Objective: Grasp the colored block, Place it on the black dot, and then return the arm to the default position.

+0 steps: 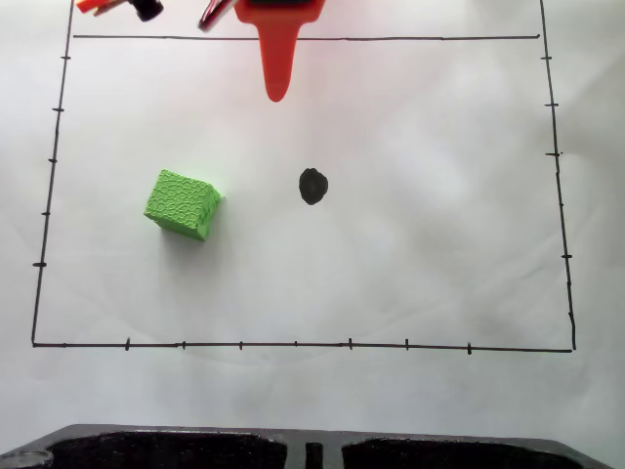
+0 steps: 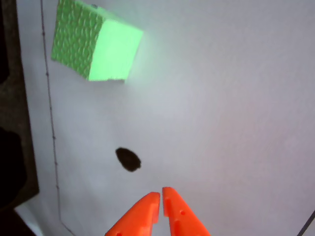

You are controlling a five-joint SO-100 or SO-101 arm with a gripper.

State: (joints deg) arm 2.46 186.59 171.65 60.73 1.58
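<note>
Fixed view, left to right:

- Thin black hand-drawn border with tick marks (image 1: 49, 186) — a rectangle ruled on the white paper sheet (image 1: 420, 254); its left side runs down the left of the picture.
- Small bright green cube with a bumpy, crackled foam-like surface (image 1: 183, 203) — sits flat on the paper inside the border, left of centre, turned slightly askew to the lines. It touches nothing else.
- Bright orange plastic robot arm with a tapered pointed gripper (image 1: 277, 93) — enters from the top edge, its tip pointing down into the rectangle. It is well apart from the cube and holds nothing. Black and red wires show beside it at the top edge.
- Small, roughly round, solid black marker dot (image 1: 312, 186) — near the middle of the rectangle, to the right of the cube and below the gripper tip, bare.
- Dark moulded tray edge (image 1: 195, 445) — along the bottom of the picture, outside the border.

Wrist view, left to right:

- Green cube (image 2: 93, 46) — upper left, just beside a border line.
- Black dot (image 2: 128, 160) — between cube and gripper, uncovered.
- Gripper (image 2: 161, 196) — two orange fingers pressed nearly together with a sliver of a gap, gripping nothing, above the paper.
</note>
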